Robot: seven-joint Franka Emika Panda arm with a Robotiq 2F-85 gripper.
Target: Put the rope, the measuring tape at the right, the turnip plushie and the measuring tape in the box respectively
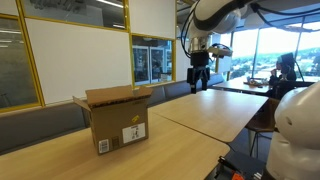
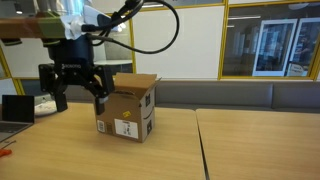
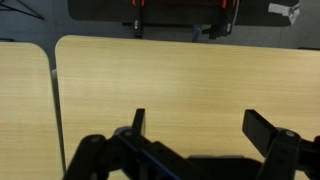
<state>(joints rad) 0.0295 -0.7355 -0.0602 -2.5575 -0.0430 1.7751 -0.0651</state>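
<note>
Box point(image 2: 128, 105): matt brn cardboard. Table point(image 3: 180, 80): smooth pale wood-grain, slight sheen. Gripper point(image 2: 80, 98): matt blk.

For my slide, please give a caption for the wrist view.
Open, empty gripper hovering over a wooden table.

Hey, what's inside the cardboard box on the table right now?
The cardboard box has its top flaps open, and nothing pokes above the rim in both exterior views. Its walls hide the interior, so any contents cannot be seen.
</note>
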